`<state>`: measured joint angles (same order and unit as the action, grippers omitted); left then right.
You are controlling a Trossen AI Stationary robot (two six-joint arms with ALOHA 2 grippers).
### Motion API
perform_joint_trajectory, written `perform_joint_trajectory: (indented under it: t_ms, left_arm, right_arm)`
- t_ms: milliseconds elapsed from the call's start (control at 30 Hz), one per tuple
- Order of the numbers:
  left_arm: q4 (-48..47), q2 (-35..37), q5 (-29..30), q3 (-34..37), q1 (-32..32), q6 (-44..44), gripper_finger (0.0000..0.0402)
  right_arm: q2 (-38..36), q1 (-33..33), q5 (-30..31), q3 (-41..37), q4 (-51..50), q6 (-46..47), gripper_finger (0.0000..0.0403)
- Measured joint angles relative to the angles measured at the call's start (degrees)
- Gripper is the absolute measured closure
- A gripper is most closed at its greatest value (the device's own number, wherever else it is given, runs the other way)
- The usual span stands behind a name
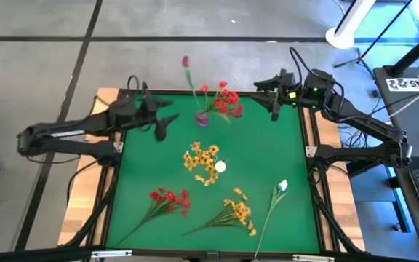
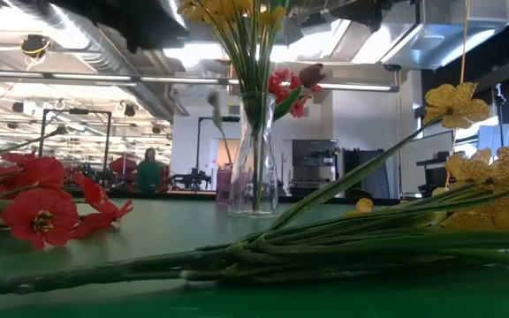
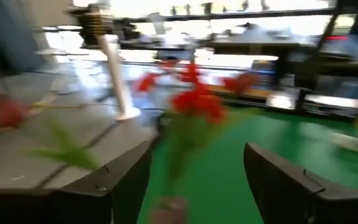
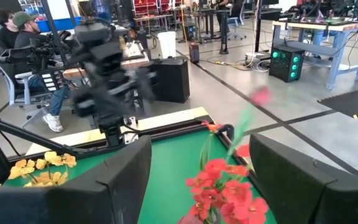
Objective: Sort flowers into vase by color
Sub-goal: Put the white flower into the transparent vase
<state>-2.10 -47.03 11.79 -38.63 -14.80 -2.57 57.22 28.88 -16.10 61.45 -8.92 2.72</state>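
On the near part of the green table (image 1: 268, 145), three loose bunches were found lying flat: a red bunch (image 1: 167, 199) toward the left, a yellow bunch (image 1: 237, 211) just right of it, and a white tulip (image 1: 280, 188) farther right, its stem running toward the near edge. In the low view, the yellow stems (image 2: 325, 238) were seen stretched across the foreground, with the red blooms (image 2: 42, 212) at the left. Near the table's middle, a clear vase (image 2: 254, 168) was noted standing upright and holding yellow flowers (image 1: 202, 161). Farther back, near the far edge, a small purple vase (image 1: 202, 118) was observed holding red flowers (image 1: 225, 100); a maroon bud (image 1: 186, 62) on a long stem was seen leaning out from it beyond the table edge. The left gripper (image 1: 162, 125) was recorded at the far left of the table, just beside the purple vase, with its fingers (image 3: 120, 180) spread apart and nothing between them. The right gripper (image 1: 273, 98) was recorded at the far right corner, well apart from the vase, its fingers (image 4: 114, 174) likewise parted and empty. In the room beyond the table, seated people (image 4: 23, 43) were noted.
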Motion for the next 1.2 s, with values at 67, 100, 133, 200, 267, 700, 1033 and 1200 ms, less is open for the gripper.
perform_joint_trajectory:
  t_ms: [67,100,133,200,267,700,1033,1200]
  left_arm:
    - [-4.4,3.4,0.9,0.0,5.7,2.1,0.0153]
    - [-6.1,4.7,2.2,0.0,8.7,3.1,0.0153]
    - [-7.6,5.7,4.0,0.0,11.8,4.0,0.0153]
    - [-9.9,6.8,9.2,0.0,17.9,5.3,0.0153]
    - [-10.3,6.7,15.6,0.0,23.6,5.3,0.0153]
    - [-11.0,0.0,27.6,-5.4,41.1,7.6,0.0153]
    - [-12.0,-19.4,24.6,-12.6,53.5,18.1,0.0153]
    - [-12.3,-28.8,23.7,-16.5,55.3,22.4,0.0154]
  right_arm:
    - [-0.4,0.0,0.0,0.0,0.1,0.0,0.0134]
    - [-0.6,0.0,0.0,0.0,0.2,0.0,0.0134]
    - [-0.8,0.0,0.0,0.0,0.3,0.0,0.0134]
    - [-1.0,0.0,0.0,0.0,0.8,0.0,0.0134]
    - [-1.3,0.0,-0.1,0.0,1.3,0.3,0.0134]
    - [-5.7,0.0,-4.8,0.0,1.4,4.2,0.0134]
    - [-13.2,0.0,-4.9,0.0,-1.2,6.0,0.0134]
    - [-14.4,0.0,-4.0,0.0,-4.4,6.1,0.0134]
